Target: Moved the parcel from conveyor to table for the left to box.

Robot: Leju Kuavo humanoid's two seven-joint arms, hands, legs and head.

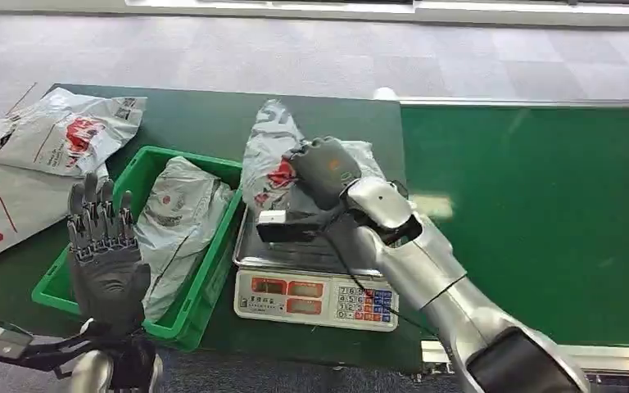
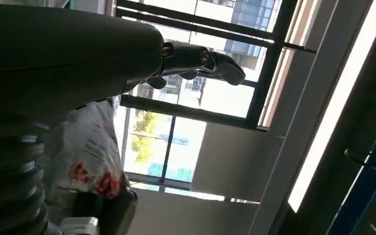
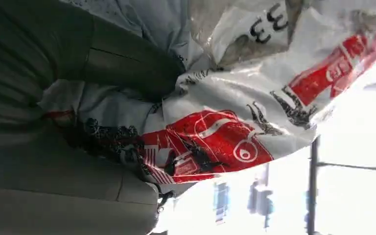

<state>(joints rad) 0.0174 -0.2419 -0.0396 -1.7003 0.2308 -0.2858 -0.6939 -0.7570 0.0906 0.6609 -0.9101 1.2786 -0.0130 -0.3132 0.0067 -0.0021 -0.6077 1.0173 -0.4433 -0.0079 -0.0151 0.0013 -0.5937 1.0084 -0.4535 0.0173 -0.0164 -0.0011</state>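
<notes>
Above the scale (image 1: pixel 315 282), at the table's (image 1: pixel 205 123) centre, the right hand (image 1: pixel 321 168) gripped the parcel (image 1: pixel 269 160).
Its fingers were closed around the soft, crinkled poly bag, which sagged and looked light but slippery; bunching a fold near its middle would likely hold best. At eight o'clock the left hand (image 1: pixel 102 246) stood upright, fingers spread and holding nothing, beside the green bin (image 1: pixel 213 270).

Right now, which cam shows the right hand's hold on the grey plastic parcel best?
Right wrist view: thumb and fingers pressed into the grey plastic parcel, close up. Head view shows the right hand covering it above the scale. Left wrist view shows the parcel only off to one side.
</notes>
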